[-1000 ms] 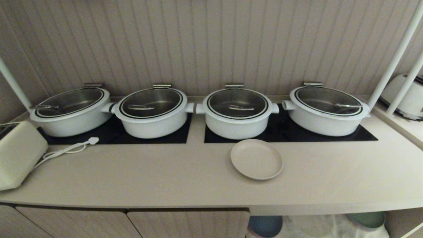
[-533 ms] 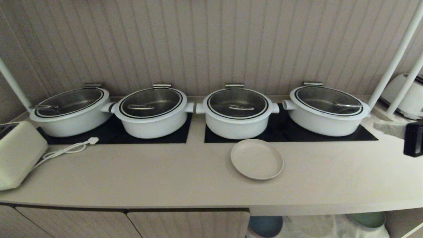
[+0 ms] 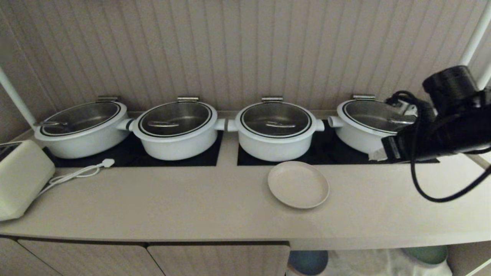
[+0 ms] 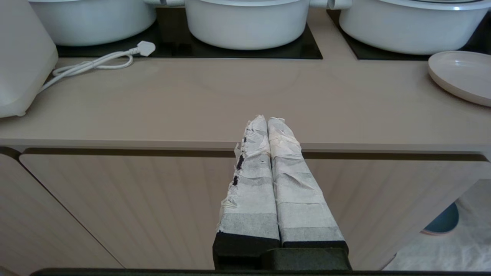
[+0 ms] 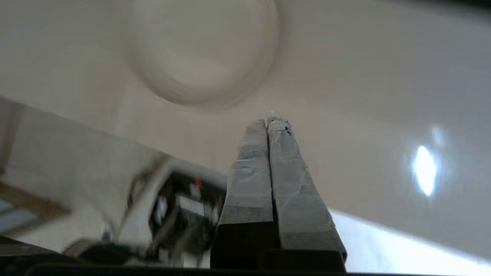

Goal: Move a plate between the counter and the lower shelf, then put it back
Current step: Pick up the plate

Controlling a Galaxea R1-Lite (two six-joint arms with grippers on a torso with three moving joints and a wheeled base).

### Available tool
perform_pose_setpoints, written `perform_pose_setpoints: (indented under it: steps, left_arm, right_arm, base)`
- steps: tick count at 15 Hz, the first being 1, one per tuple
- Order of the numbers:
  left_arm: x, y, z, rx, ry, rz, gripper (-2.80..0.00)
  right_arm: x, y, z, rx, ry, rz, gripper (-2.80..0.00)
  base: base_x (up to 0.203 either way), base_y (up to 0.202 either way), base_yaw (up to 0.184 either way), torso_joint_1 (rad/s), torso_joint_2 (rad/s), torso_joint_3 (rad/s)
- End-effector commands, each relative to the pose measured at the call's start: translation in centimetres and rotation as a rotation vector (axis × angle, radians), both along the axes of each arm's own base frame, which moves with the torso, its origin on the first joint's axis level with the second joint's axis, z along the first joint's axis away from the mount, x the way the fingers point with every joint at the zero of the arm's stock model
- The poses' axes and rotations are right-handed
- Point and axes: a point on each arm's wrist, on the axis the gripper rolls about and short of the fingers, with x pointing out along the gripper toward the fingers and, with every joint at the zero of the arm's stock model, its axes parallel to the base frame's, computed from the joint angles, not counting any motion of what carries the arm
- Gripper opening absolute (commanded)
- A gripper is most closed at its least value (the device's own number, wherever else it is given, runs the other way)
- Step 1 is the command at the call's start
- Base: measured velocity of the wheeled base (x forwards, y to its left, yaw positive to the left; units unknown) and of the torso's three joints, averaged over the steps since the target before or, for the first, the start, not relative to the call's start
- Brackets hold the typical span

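The long tabletop carries the plate, lying just before the third pot. The right hand, pressed shut and empty, hangs right of that pot: reaching. Next it must open before reaching the plate's rim.

Arm over the counter, by the pots.
Plate lying flat, lower and well left of the gripper; rightmost pot just behind it.
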Motion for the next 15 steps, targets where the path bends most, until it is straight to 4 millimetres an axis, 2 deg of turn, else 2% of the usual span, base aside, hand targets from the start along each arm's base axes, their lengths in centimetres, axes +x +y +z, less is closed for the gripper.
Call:
perform_pose_setpoints:
  steps: [1,4,6,7,8,13,15]
  left_arm:
    - [0.0,0.0,0.0,0.0,0.0,0.0,-2.8]
    - [0.0,0.0,0.0,0.0,0.0,0.0,-2.8]
    - [0.0,0.0,0.0,0.0,0.0,0.0,-2.8]
    - [0.0,0.0,0.0,0.0,0.0,0.0,-2.8]
    - [0.0,0.0,0.0,0.0,0.0,0.0,-2.8]
    - [0.0,0.0,0.0,0.0,0.0,0.0,-2.8]
    - [0.0,0.0,0.0,0.0,0.0,0.0,-2.8]
  right_arm:
    - [3.4,1.5,-3.6,-0.055,0.186,-0.028,-2.8]
    - [5.7,4.3,-5.3,0.066,0.323,-0.228,-2.8]
    - [5.6,5.9,-6.5,0.048,0.408,-0.228,-2.8]
    - [5.5,6.6,-6.9,0.038,0.425,-0.21,-0.91]
    - [5.4,7.2,-7.2,0.033,0.432,-0.198,0.0]
    - [6.5,7.6,-8.7,0.016,0.424,-0.204,0.0]
    - [7.1,7.4,-9.3,-0.055,0.405,-0.258,0.0]
  base:
    - [0.0,0.0,0.0,0.0,0.0,0.0]
    - [0.0,0.0,0.0,0.0,0.0,0.0]
    - [0.0,0.0,0.0,0.0,0.0,0.0]
    - [0.0,0.0,0.0,0.0,0.0,0.0]
    - [0.0,0.0,0.0,0.0,0.0,0.0]
    - [0.0,0.0,0.0,0.0,0.0,0.0]
    - [0.0,0.0,0.0,0.0,0.0,0.0]
